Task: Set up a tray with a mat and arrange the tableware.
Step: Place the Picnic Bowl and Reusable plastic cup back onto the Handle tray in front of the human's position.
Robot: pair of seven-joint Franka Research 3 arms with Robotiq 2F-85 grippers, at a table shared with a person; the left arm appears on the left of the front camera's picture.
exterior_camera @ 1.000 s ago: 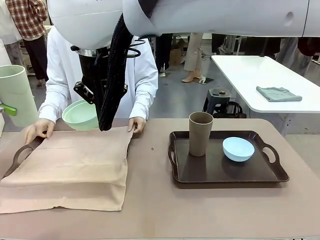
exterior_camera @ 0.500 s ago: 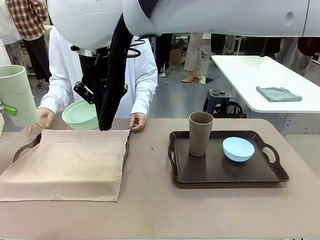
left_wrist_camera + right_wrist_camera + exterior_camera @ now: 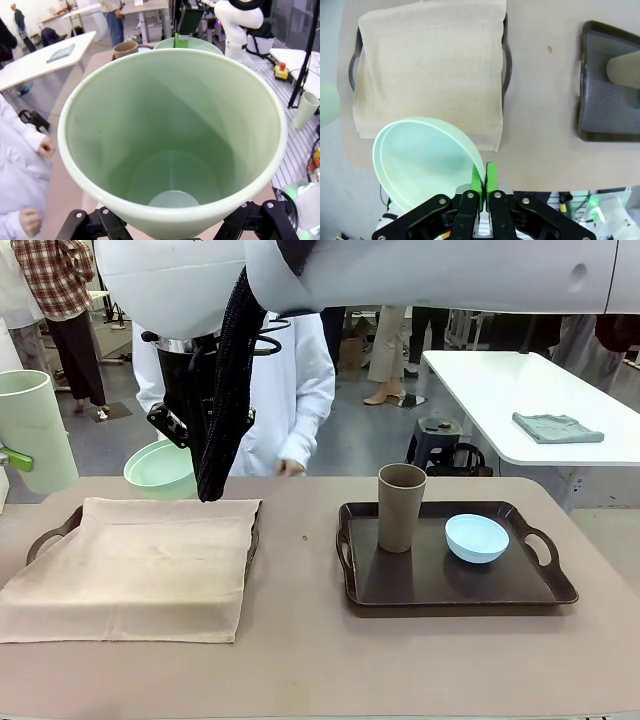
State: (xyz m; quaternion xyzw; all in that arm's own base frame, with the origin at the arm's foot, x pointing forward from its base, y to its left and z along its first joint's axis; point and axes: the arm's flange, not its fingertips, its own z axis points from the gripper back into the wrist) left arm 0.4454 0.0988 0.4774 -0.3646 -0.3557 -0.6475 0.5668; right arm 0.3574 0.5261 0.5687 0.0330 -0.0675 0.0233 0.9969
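Note:
A beige mat (image 3: 135, 565) lies flat over the dark left tray (image 3: 50, 530), whose handles stick out at both sides. Above the mat's far edge hangs a mint green bowl (image 3: 160, 470); my right gripper (image 3: 484, 181) is shut on its rim (image 3: 470, 150), with the green pads pinching it. My left gripper (image 3: 172, 227) is shut on a mint green tumbler (image 3: 170, 135), which is held in the air at the table's far left (image 3: 30, 430). On the right tray (image 3: 460, 585) stand a brown tumbler (image 3: 401, 506) and a pale blue bowl (image 3: 476, 537).
A person in a white coat (image 3: 290, 390) stands at the far side, one hand (image 3: 290, 468) near the table edge. My right arm's cable sleeve (image 3: 225, 390) hangs over the table's middle left. Bare tabletop (image 3: 300, 640) lies between and in front of the trays.
The person smoothed the mat over the left tray, then let go and drew both hands back from the table. Both arms stayed still with their loads.

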